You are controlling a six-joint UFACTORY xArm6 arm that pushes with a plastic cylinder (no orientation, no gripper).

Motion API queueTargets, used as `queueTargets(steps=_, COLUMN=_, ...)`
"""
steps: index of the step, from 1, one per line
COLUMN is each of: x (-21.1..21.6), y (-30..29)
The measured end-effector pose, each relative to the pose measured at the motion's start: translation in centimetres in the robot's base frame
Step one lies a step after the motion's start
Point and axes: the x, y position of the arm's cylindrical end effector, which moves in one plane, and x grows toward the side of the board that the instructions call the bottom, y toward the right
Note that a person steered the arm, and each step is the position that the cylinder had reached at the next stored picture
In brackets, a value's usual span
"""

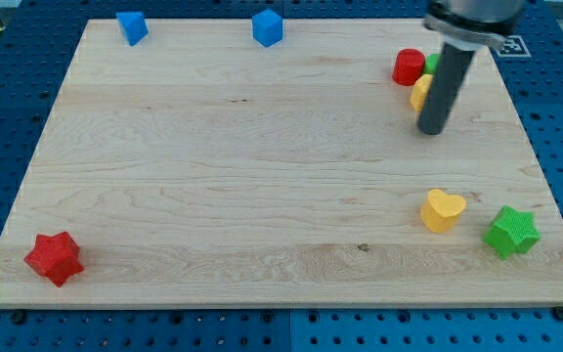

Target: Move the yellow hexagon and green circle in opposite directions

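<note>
The yellow hexagon (pixel 420 93) and the green circle (pixel 432 63) lie at the view's upper right, packed against a red block (pixel 409 66). The dark rod hides most of both. My tip (pixel 431 130) rests on the wooden board just below and to the right of the yellow hexagon, close to it; I cannot tell if they touch. The green circle shows only as a sliver between the red block and the rod.
Two blue blocks (pixel 132 26) (pixel 268 27) sit along the top edge. A yellow heart (pixel 443 209) and a green star (pixel 511 231) lie at the lower right. A red star (pixel 54 258) lies at the lower left. The wooden board (pixel 242 166) sits on a blue perforated table.
</note>
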Motion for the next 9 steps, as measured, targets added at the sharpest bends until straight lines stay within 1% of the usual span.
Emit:
queueTargets(steps=1, x=-1.3, y=3.4)
queueTargets(steps=2, x=-2.2, y=3.7)
queueTargets(steps=3, x=-3.9, y=3.1)
queueTargets(steps=4, x=-5.4, y=0.9)
queueTargets(steps=5, x=-5.4, y=-2.0)
queueTargets(steps=6, x=-6.5, y=-2.3)
queueTargets(steps=7, x=-8.3, y=-1.1)
queueTargets(steps=9, x=-9.0, y=1.2)
